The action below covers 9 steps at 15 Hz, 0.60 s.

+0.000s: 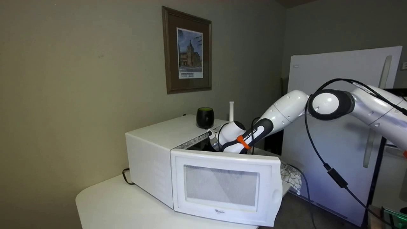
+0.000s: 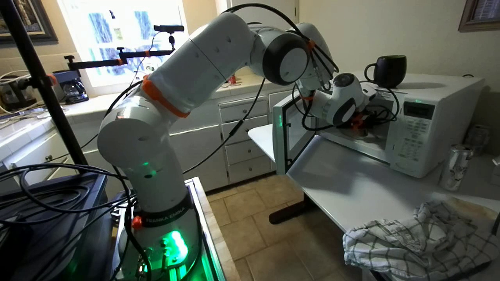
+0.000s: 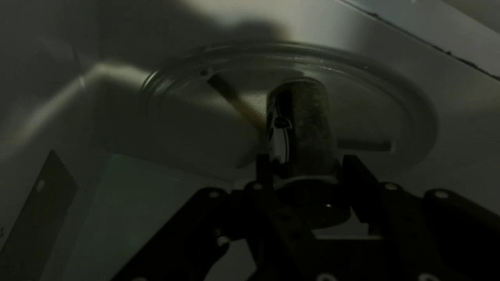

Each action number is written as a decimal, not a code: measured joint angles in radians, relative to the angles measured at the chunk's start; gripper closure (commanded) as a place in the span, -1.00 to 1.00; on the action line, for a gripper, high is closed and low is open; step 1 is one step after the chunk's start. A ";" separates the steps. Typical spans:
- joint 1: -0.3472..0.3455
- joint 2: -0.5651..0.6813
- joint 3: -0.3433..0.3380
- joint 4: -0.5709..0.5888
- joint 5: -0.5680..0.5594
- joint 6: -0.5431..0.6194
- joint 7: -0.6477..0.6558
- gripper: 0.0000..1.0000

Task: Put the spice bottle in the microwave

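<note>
**Spice bottle inside the microwave, hand clamped near the cap**

Right into the microwave (image 2: 449,128) we go, and there's the spice bottle (image 3: 300,125), mid-frame in the wrist view, its far end showing against the glass turntable (image 3: 375,113); whether it touches, I cannot tell. The hand (image 3: 306,171) has it pinched, fingers (image 3: 355,175) in from both sides near the dark cap (image 3: 316,210), lower centre of the frame.

This should be a small, stiff load: probably light, glass or hard plastic by the look, no give under a squeeze. Smooth walls could let it twist or slip, so a snug hold just below the cap looks the right spot, leaving the base free to land first. If it is glass, a hard knock on that turntable is the danger. Gently does it!

And the angles? Only the wrist view gives us the bottle clearly, pale label (image 3: 279,136) and all. In an exterior view the swung-out door (image 1: 222,184), bottom centre, blocks fingers and bottle. In an exterior view we get the keypad (image 2: 414,132), right of centre, the silver drinks can (image 2: 456,168), far right, and the handle on the black mug (image 2: 390,72), upper right, but the bottle is lost in shadow and cables.
</note>
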 measured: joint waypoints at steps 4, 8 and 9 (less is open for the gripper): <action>0.003 0.000 -0.005 0.001 -0.010 0.000 0.022 0.53; 0.009 -0.001 -0.011 0.002 -0.012 0.000 0.035 0.53; 0.012 -0.002 -0.016 0.002 -0.012 0.000 0.039 0.53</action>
